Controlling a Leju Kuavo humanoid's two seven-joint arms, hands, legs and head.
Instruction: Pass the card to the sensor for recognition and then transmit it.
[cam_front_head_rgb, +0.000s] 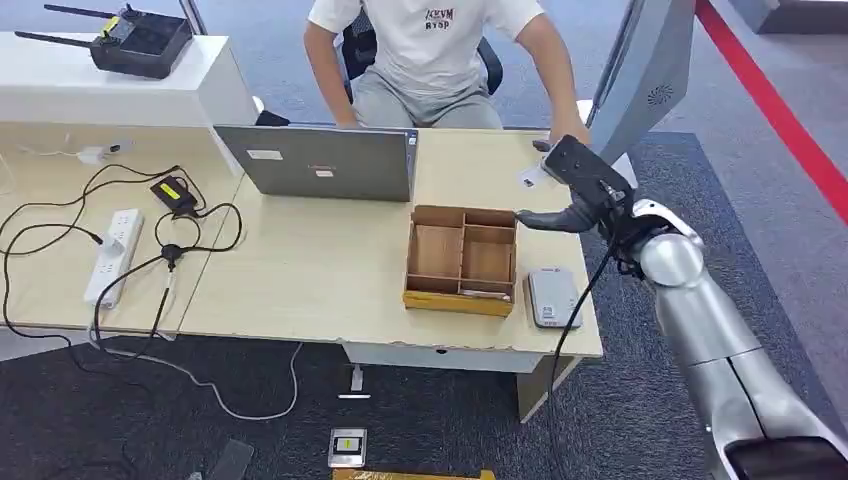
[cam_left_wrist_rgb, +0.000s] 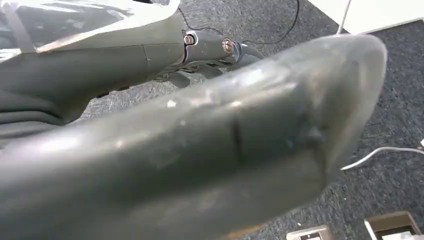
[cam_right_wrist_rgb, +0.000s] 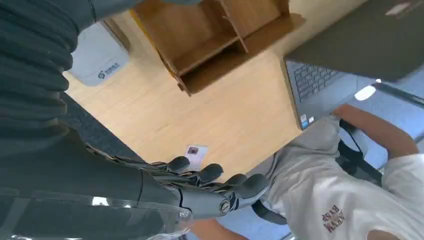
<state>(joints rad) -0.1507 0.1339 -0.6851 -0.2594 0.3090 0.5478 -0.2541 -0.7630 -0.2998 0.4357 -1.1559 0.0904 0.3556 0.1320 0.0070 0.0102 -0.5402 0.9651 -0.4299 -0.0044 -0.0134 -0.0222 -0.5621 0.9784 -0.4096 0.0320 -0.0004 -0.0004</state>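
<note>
One card (cam_front_head_rgb: 531, 178) is lying on the bench (cam_front_head_rgb: 330, 280) beyond one wooden box (cam_front_head_rgb: 462, 260) and one sensor (cam_front_head_rgb: 553, 296), the right hand (cam_front_head_rgb: 585, 205) hovering nearby, fingers spread and holding nothing, the left hand's state hard to tell

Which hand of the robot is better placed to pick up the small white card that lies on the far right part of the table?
The right hand. It hovers above the light wooden table, close to the small white card, fingers apart and empty. The left hand hangs over dark carpet, away from the table.
</note>
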